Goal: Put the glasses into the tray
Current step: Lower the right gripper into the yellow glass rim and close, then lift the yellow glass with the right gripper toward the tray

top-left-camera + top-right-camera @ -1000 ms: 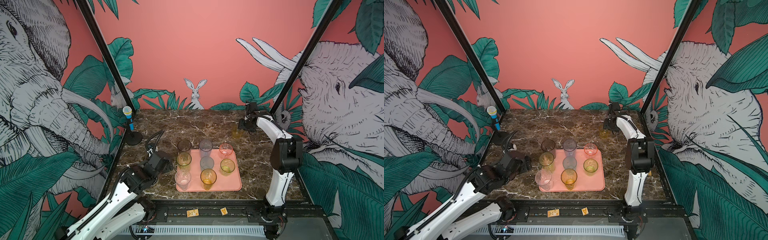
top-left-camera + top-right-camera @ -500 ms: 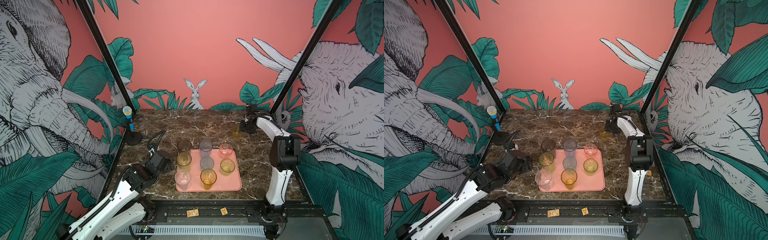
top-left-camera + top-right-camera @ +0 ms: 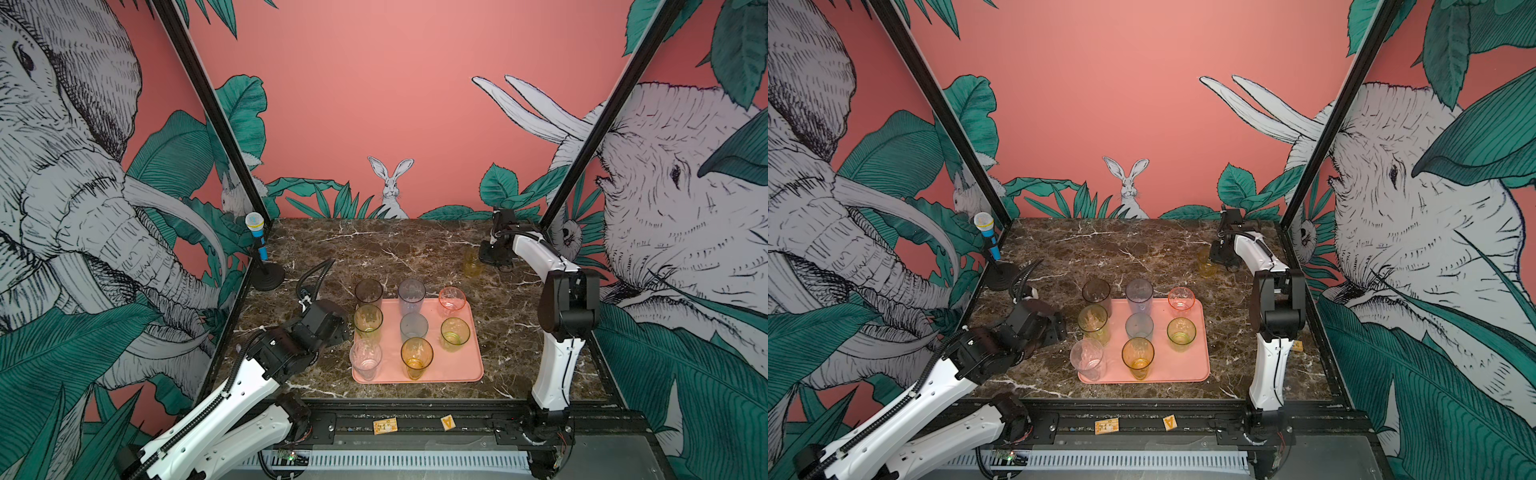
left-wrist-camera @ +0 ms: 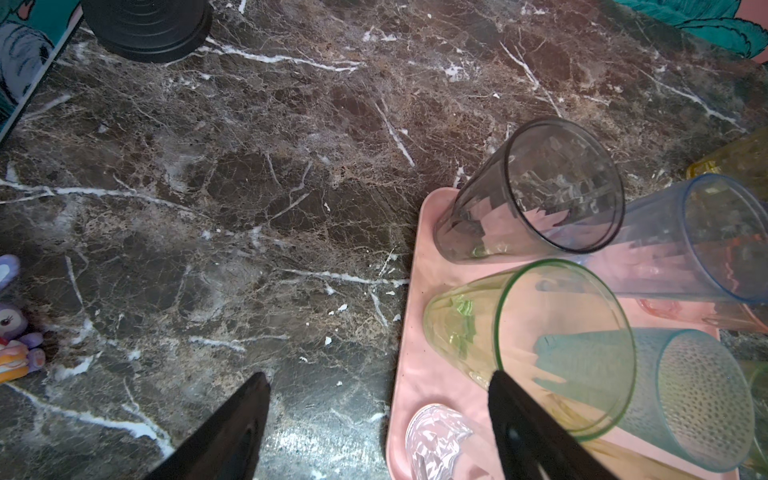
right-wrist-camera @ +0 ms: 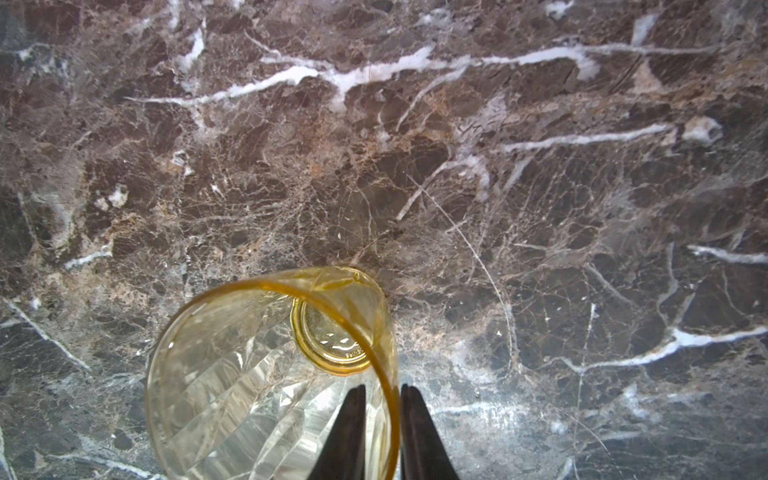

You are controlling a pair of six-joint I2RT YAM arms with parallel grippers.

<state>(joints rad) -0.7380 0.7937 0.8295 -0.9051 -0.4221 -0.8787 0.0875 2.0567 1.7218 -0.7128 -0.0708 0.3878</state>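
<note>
We recorded the right hand (image 5: 382, 388) pinched together on the rim wall of a short amber glass (image 5: 270, 374), one finger inside and one outside. The left hand (image 4: 379, 376) stood wide apart over the table (image 3: 395, 249) at the edge of the tray (image 3: 457, 365), holding nothing. We counted nine in all: eight glasses (image 3: 413, 326) on the tray in three rows, and the short amber glass alone on the table at the far right, well apart from the tray. All nine stood upright, long axis vertical, mouths up.
</note>
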